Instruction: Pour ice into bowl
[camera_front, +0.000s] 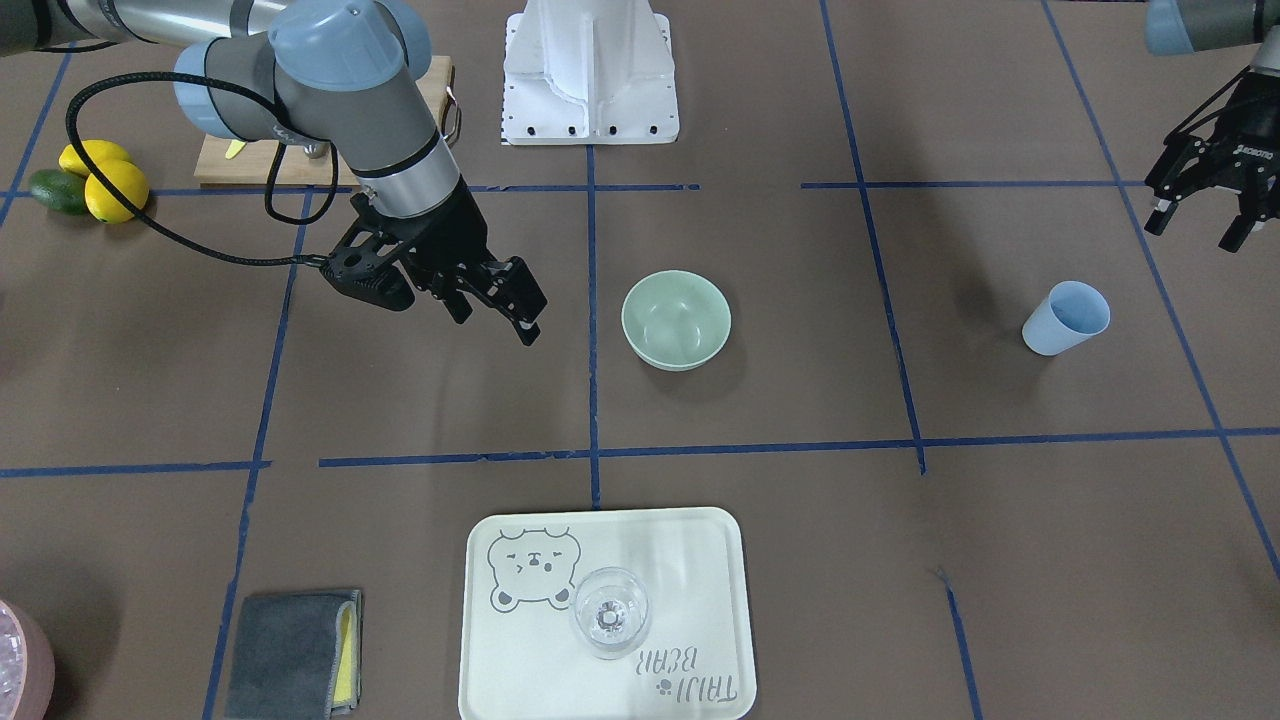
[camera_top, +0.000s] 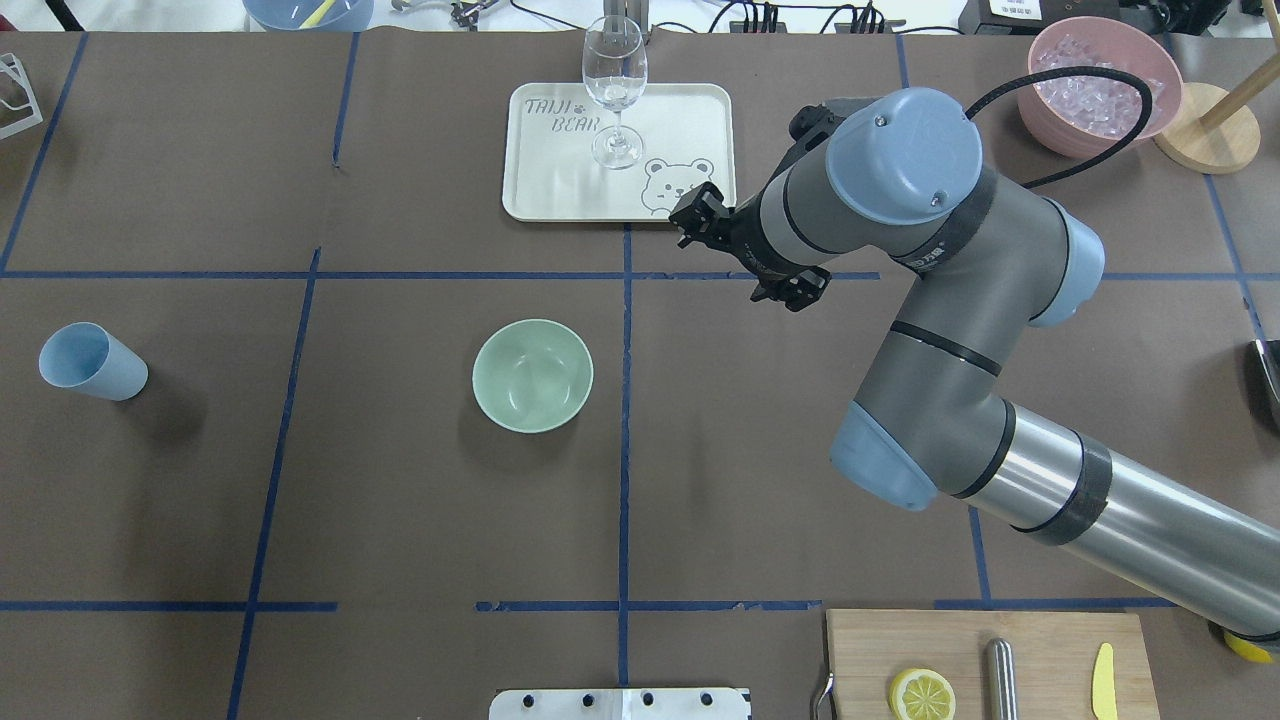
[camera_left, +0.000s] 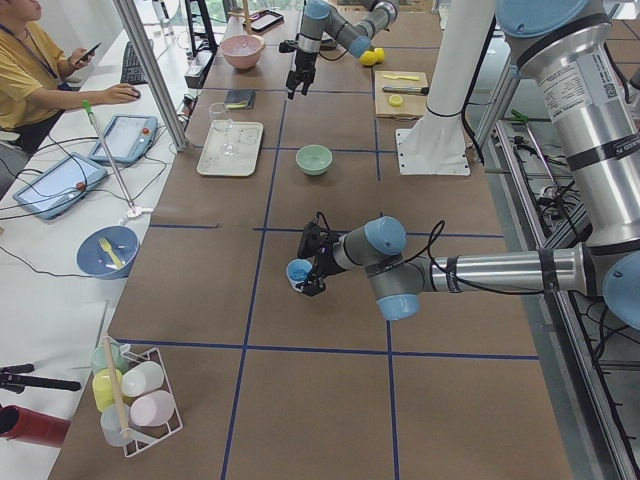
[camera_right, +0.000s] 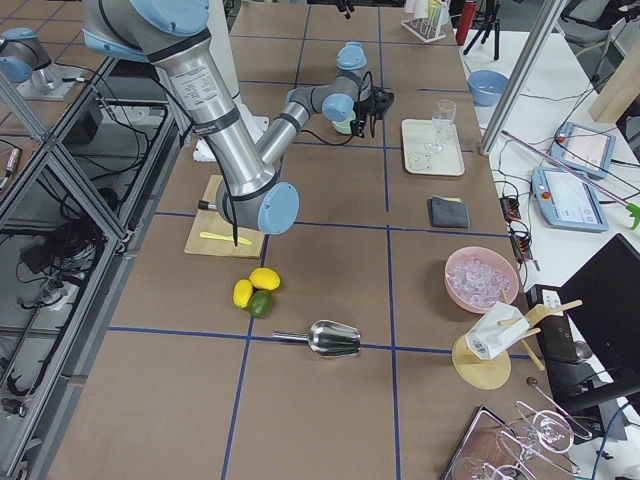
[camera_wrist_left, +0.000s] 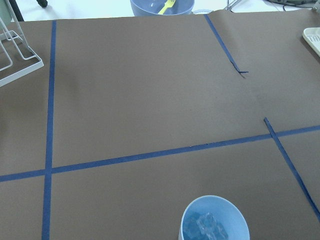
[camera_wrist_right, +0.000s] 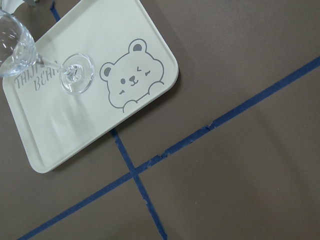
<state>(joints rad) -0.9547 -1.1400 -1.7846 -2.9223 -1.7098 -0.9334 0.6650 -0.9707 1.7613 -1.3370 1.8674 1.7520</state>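
Observation:
The pale green bowl (camera_front: 676, 320) (camera_top: 532, 375) stands with nothing in it near the table's middle. A light blue cup (camera_front: 1066, 317) (camera_top: 92, 361) stands far to the robot's left, and the left wrist view shows small clear ice cubes (camera_wrist_left: 205, 226) at its bottom. My left gripper (camera_front: 1195, 232) hangs open above and behind the cup, holding nothing. My right gripper (camera_front: 497, 325) (camera_top: 742, 258) is open and holds nothing. It hovers to the robot's right of the bowl, close to the tray's corner.
A cream tray (camera_top: 680, 110) with a stemmed glass (camera_top: 614, 95) sits at the far edge. A pink bowl (camera_top: 1090, 90) holding more ice is far right. A cutting board (camera_top: 990, 660), lemons (camera_front: 105, 180), a grey cloth (camera_front: 290, 652) and a metal scoop (camera_right: 330, 338) lie around.

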